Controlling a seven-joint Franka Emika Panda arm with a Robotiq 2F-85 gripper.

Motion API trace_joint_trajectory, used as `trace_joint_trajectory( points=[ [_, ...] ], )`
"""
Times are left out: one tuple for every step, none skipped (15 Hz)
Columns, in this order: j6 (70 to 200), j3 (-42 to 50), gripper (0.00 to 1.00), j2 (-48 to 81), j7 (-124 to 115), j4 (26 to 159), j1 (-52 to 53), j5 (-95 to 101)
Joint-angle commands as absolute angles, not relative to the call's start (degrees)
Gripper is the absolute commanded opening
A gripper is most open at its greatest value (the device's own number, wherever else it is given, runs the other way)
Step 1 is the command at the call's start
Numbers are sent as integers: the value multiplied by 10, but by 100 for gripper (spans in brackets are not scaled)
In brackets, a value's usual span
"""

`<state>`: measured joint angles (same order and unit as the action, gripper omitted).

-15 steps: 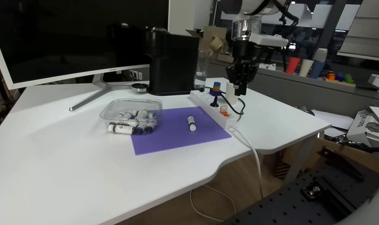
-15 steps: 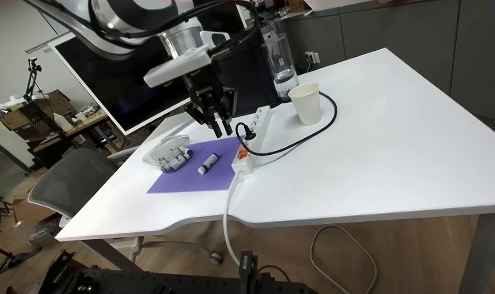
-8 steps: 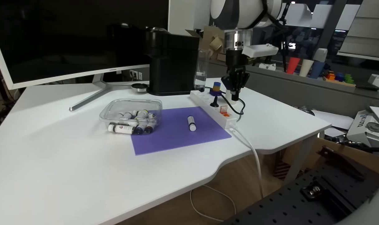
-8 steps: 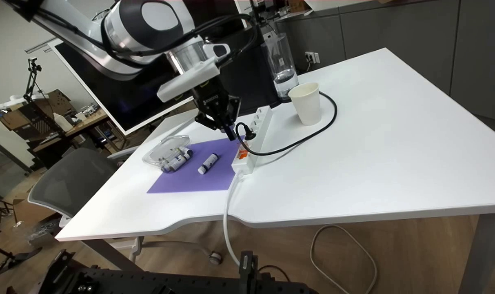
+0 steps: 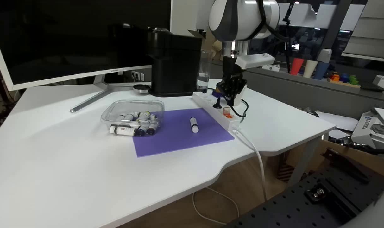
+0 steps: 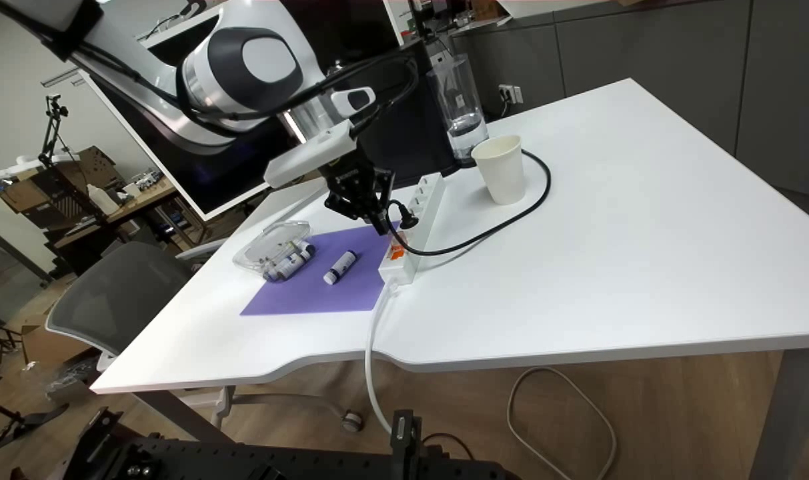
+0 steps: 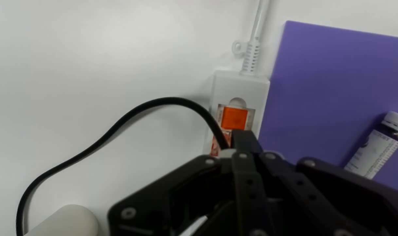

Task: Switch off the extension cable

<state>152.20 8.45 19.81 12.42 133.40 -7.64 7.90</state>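
The extension cable [image 5: 214, 114] is a white power strip on the table, seen in both exterior views [image 6: 397, 271] and the wrist view [image 7: 240, 86]. Its orange switch [image 7: 234, 118] lies near the cord end, with a clear reddish flap [image 5: 226, 110] standing beside it. Its white cord [image 6: 371, 357] hangs over the table edge. My gripper [image 5: 230, 103] is shut and empty, pointing down just above the strip, between the black plug [image 6: 409, 220] and the switch. In the wrist view the fingertips [image 7: 246, 140] overlap the flap area just short of the switch. I cannot tell whether they touch.
A black cable [image 6: 471, 241] loops from the plug past the white cup [image 6: 501, 170], close to my fingers. A purple mat [image 5: 179, 142] with a small bottle [image 5: 194, 124] lies beside the strip. A clear tray [image 5: 131, 109], glass vase [image 6: 461, 107] and black machine [image 5: 176, 63] stand around.
My gripper has moved down and toward the strip's switch end. Its fingers were slightly apart one second ago and are now together. The strip and other objects have not moved.
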Motion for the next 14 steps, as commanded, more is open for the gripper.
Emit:
trace_joint_trajectory(
  points=[
    [1532,81,0,206,73,1339,-72,67],
    [1527,82,0,209,63,1338,-71,67],
    [1526,82,0,211,57,1338,-70,64],
    [1526,84,0,214,52,1337,-69,64],
    [1528,85,0,217,46,1336,-69,64],
    [1531,86,0,219,44,1336,-70,65],
    [1534,87,0,222,44,1336,-71,67],
    [1536,87,0,225,45,1336,-71,68],
    [1537,87,0,229,49,1335,-73,69],
    [1539,87,0,233,53,1335,-75,69],
    [1542,85,0,238,58,1334,-77,68],
    [1545,81,0,242,66,1334,-82,64],
    [1552,79,0,247,72,1333,-85,63],
    [1560,76,0,251,78,1333,-88,61]
  ],
)
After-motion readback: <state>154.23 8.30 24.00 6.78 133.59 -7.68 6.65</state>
